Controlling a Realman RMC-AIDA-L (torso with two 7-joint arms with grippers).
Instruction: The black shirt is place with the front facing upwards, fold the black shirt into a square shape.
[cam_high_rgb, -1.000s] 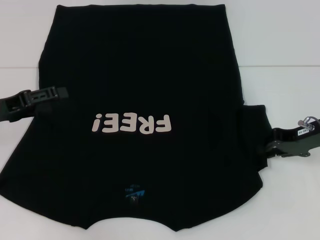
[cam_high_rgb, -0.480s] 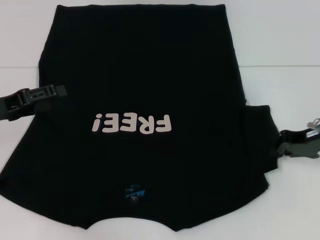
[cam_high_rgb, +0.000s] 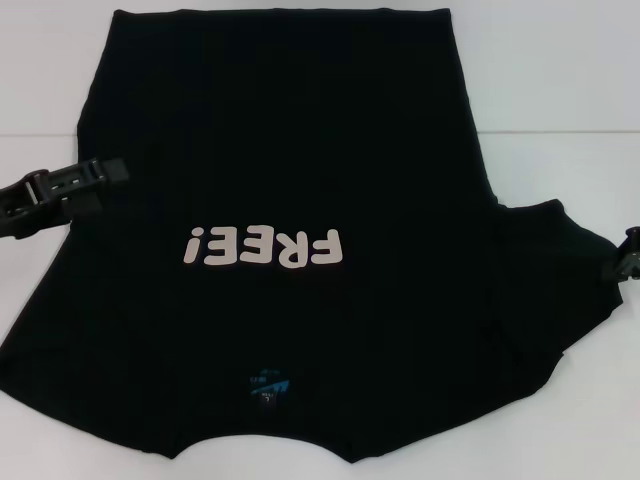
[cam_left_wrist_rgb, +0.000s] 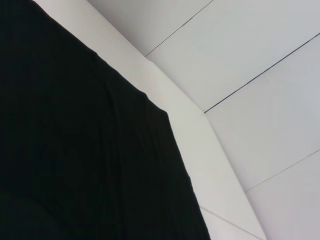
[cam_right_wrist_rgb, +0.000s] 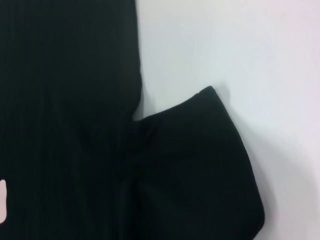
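The black shirt (cam_high_rgb: 290, 150) is lying spread face-up on the white table (cam_high_rgb: 560, 80), its pale "FREE!" lettering (cam_high_rgb: 262, 247) reading upside down in the head view and its small blue neck label (cam_high_rgb: 268, 389) sitting at the near edge, closest to the robot. The hem is reaching toward the far side of the table.

The left gripper (cam_high_rgb: 105, 172) is hovering at the shirt's left edge, level with a line just beyond the lettering; its fingers (cam_high_rgb: 90, 170) are wide open above the fabric border, and they are not pinching cloth. The left wrist view is showing only the shirt's straight edge (cam_left_wrist_rgb: 90, 150) running across the table surface (cam_left_wrist_rgb: 240, 75).

The right gripper (cam_high_rgb: 630, 262) is appearing only as a sliver at the right border of the head view, pinching the tip of the right sleeve (cam_high_rgb: 555, 270). The right wrist view is showing that sleeve (cam_right_wrist_rgb: 200, 165) jutting out from the shirt's body, with a crease where the two are meeting.
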